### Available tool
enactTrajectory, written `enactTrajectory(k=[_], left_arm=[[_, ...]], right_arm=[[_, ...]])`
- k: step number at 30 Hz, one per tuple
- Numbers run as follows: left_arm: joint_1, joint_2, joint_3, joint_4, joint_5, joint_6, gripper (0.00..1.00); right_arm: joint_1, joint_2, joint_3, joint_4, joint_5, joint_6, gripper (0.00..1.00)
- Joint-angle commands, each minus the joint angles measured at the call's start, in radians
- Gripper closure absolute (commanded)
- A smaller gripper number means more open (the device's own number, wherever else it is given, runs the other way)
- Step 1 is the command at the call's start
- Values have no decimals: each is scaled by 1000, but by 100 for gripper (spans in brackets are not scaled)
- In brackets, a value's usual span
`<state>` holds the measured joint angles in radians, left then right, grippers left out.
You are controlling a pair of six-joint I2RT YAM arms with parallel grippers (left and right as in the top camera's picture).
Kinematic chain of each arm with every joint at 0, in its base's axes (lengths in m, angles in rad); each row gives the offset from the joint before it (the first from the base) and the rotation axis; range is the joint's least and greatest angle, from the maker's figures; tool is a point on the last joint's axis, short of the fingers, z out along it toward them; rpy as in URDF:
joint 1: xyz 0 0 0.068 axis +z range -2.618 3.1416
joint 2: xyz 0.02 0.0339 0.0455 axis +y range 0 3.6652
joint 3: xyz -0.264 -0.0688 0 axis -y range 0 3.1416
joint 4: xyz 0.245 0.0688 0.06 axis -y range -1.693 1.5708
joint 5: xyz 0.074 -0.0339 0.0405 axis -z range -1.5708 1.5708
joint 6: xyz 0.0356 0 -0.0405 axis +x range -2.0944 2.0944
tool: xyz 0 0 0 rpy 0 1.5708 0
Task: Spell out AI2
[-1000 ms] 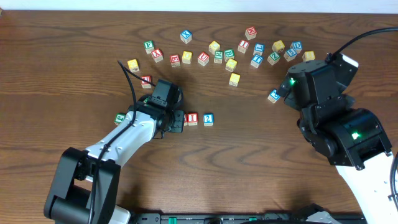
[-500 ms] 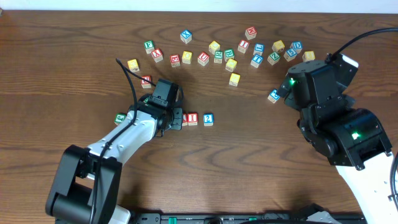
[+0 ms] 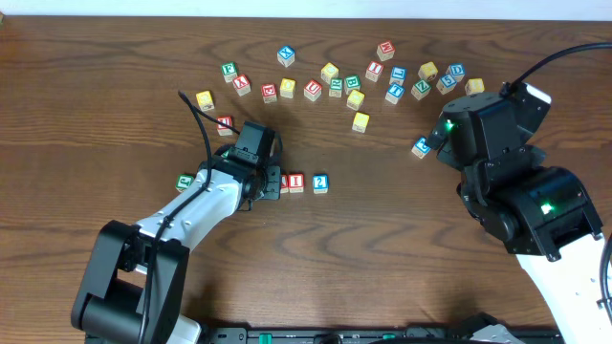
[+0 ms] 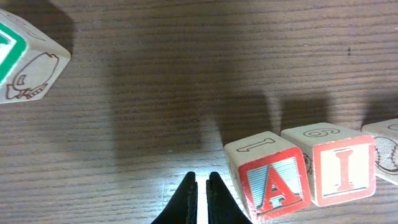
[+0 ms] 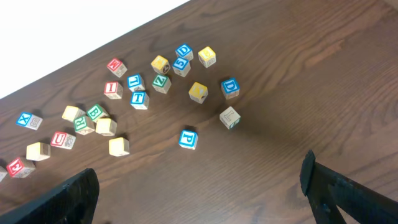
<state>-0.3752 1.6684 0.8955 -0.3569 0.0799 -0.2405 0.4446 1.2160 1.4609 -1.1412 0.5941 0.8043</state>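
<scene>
Three blocks stand in a row on the table: a red A block [image 3: 283, 182] [image 4: 275, 183], a red I block [image 3: 296, 182] [image 4: 341, 168] and a blue 2 block [image 3: 320, 182]. In the left wrist view the A and I blocks touch side by side, and a third block [image 4: 388, 155] shows at the right edge. My left gripper [image 4: 199, 186] is shut and empty, its tips just left of the A block. My right gripper [image 5: 199, 186] is wide open and empty, raised at the right of the table.
Several loose letter blocks lie scattered along the far side [image 3: 354, 81]. A green block [image 3: 185, 181] [image 4: 22, 62] sits left of the left arm. A blue block [image 3: 421, 147] [image 5: 188, 139] lies near the right arm. A cable runs over the left arm.
The left arm shifted very slightly; the blocks and the right arm stay where they were.
</scene>
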Motion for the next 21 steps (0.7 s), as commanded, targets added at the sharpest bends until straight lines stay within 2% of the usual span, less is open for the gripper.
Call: enactTrajectory(k=[1, 21], left_arm=[[-2, 13, -8, 1, 18, -16, 93], [-2, 13, -8, 9, 119, 68, 93]], right_arm=[[-5, -14, -2, -4, 5, 10, 1], [-5, -14, -2, -4, 5, 10, 1]])
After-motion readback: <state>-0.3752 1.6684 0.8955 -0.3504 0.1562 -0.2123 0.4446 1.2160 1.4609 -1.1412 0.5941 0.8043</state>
